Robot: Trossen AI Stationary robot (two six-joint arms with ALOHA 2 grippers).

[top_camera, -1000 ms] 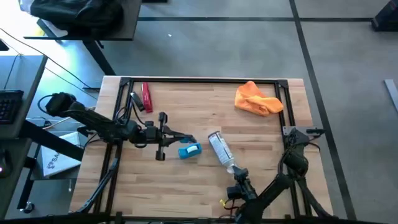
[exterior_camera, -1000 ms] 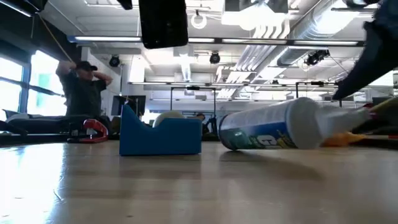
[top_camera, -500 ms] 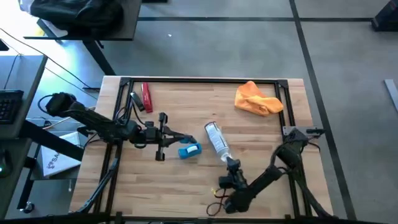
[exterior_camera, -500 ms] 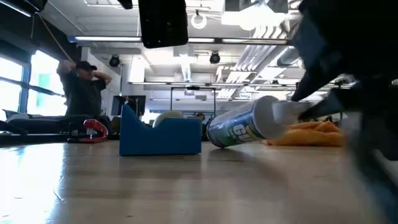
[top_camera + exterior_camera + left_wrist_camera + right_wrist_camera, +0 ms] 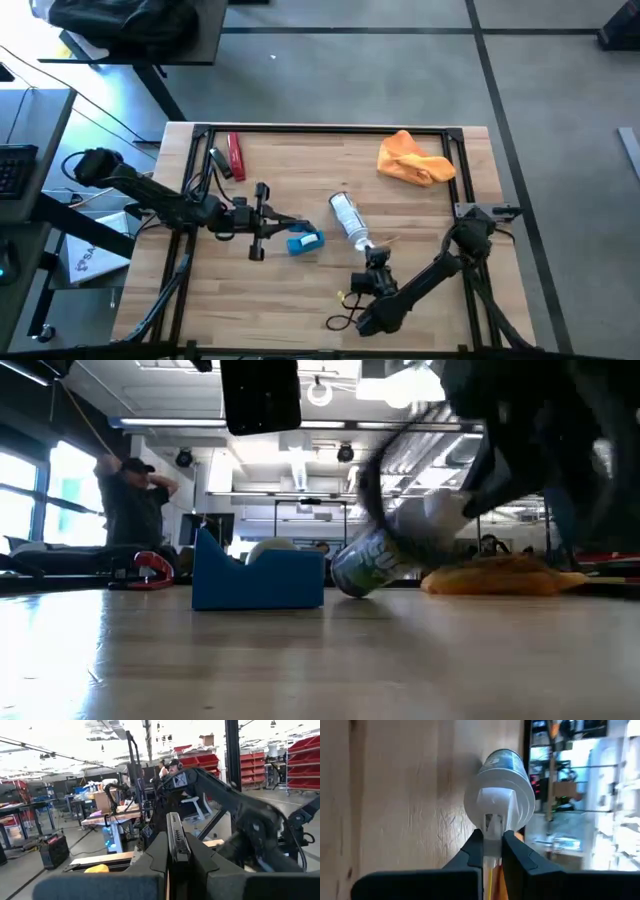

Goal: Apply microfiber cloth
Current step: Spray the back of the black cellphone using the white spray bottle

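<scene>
Presently the right gripper [image 5: 368, 254] is closed on the white nozzle of a spray bottle [image 5: 347, 216] lying mid-table; the left gripper [image 5: 296, 226] holds a thin dark slab upright above the blue block [image 5: 305, 241]. The cloth [image 5: 413, 160] lies untouched at the far right corner, well apart from both. Judgement: set the bottle down clear, then take the cloth by a raised fold, not flat fabric.

grey concrete floor [image 5: 400, 70] with dark seam lines around the wooden table [image 5: 300, 300]. dark desk [image 5: 130, 30] far left. open industrial ceiling, exposed ducts [image 5: 420, 435], bright strip lighting. big windows [image 5: 40, 500] left. person [image 5: 130, 510] standing beyond. red bin shelves [image 5: 300, 760].
</scene>
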